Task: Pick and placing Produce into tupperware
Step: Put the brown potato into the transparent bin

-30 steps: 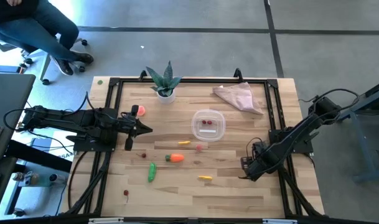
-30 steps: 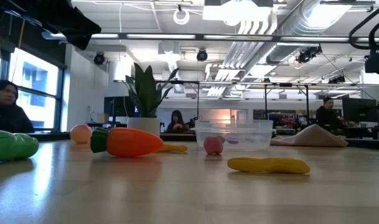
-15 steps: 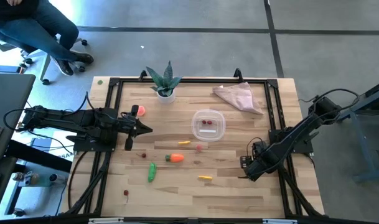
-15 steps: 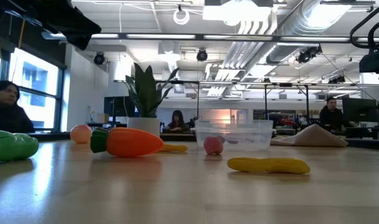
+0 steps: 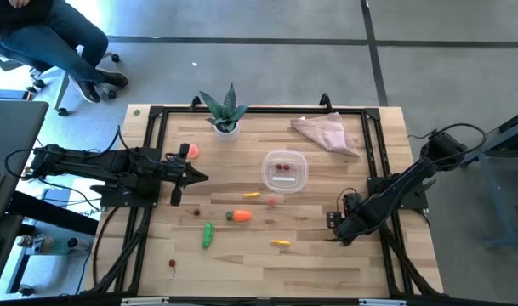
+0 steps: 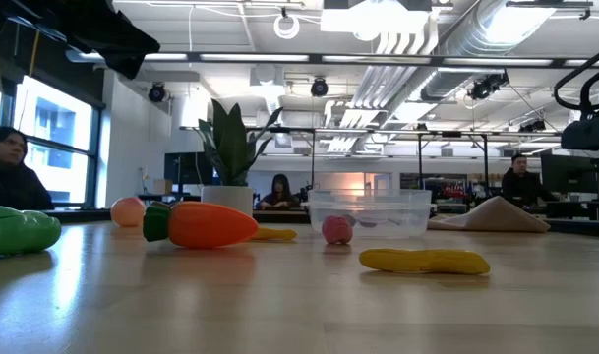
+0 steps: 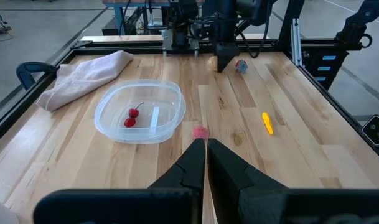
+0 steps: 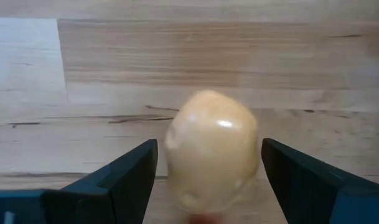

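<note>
Slightly lower and nearer the desk's (image 5: 241, 255) middle than a second ago, the right jaws (image 8: 209, 163) stand spread wide with the beige potato (image 8: 212, 149) between them, not yet pinched, so a grasp looks imminent. Well apart from them, the tupperware (image 5: 284, 171) already holds red berries (image 7: 132, 117). Beyond it, the left jaws (image 7: 205, 155) wait pressed together
</note>
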{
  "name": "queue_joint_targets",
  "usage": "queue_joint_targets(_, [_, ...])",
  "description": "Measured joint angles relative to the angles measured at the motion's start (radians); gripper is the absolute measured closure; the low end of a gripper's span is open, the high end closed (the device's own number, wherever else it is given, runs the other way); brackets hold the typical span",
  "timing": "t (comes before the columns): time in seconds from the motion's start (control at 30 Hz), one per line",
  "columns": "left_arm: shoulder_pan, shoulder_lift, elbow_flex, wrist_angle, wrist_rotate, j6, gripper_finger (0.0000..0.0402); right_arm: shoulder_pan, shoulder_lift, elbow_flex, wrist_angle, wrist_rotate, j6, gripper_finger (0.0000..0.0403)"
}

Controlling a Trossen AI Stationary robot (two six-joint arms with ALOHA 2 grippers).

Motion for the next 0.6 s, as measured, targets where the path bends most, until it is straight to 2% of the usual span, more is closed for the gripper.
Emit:
queue_joint_targets(0.27, [0.000,0.000,0.000,0.000,0.000,0.000,0.0394,-0.022,0.000,0.000,-0.001,0.030,-0.008,0.0123])
queue_joint_targets(0.6, [0.000,0.000,0.000,0.000,0.000,0.000,0.0394,-0.040,0.000,0.000,-0.002,0.000,-0.038,0.0141])
